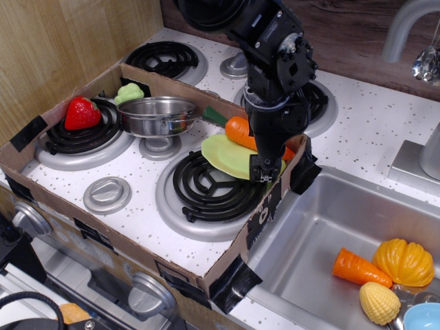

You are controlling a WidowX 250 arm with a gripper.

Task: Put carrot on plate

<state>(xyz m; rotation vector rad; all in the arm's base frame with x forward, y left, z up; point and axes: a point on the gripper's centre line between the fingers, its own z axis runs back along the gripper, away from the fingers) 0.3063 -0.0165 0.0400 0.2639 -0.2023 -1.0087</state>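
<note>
The long orange carrot (238,128) with its green stem end (213,115) lies slanted, stem up to the left. Its middle rests over the far edge of the light green plate (223,155). The plate sits on the front right burner (206,189), against the box wall. My black gripper (265,170) points down over the carrot's thin end and the plate's right side. The fingers (262,165) sit over the plate, and the carrot's tip shows to their right. From this side I cannot tell whether they still clamp the carrot.
A steel pot (157,115), a strawberry (82,113) and a green vegetable (129,92) stand on the left. A cardboard wall (275,199) rims the stove. The sink (323,240) on the right holds a stubby carrot (360,269), a pumpkin (406,262) and corn (379,302).
</note>
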